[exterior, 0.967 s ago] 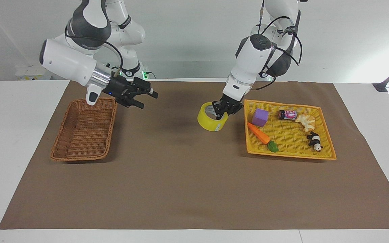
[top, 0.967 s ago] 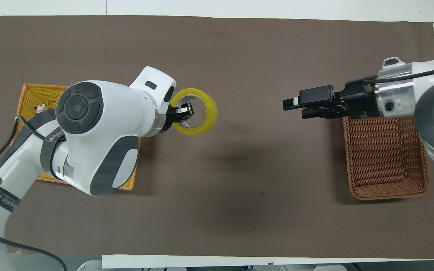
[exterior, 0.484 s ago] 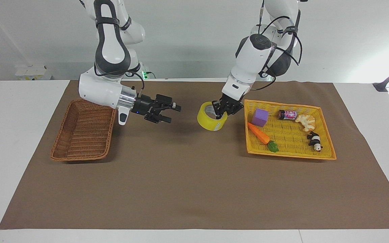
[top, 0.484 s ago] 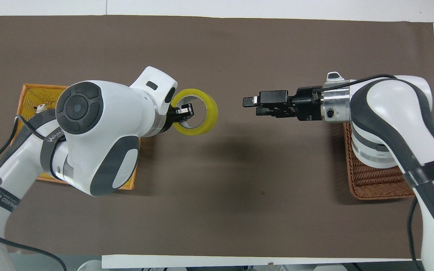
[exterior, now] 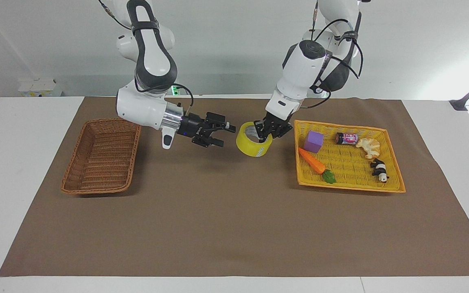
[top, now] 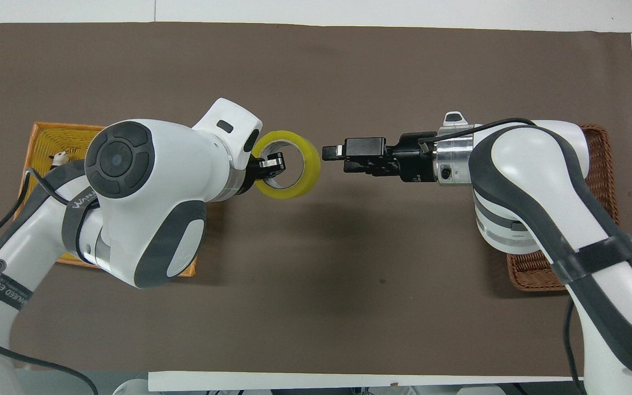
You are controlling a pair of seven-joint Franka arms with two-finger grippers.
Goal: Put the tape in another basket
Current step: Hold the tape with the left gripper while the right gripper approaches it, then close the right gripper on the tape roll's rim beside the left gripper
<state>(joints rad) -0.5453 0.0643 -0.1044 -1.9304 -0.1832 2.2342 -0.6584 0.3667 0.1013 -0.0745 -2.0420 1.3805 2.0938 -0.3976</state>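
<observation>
Beside the yellow basket (exterior: 383, 132), the left gripper (exterior: 265, 136) clamps the wall of the tape (exterior: 253, 140), held above the brown mat (exterior: 218, 211). Just beside the tape, the right gripper (exterior: 223, 135) hovers with fingers spread. Well apart from the tape sits the wicker basket (exterior: 101, 156).

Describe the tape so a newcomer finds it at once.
Start at the yellow mesh basket of toys toward the left arm's end. Just outside its rim the left gripper holds up the tape: the only ring here, translucent yellow around a white core.
</observation>
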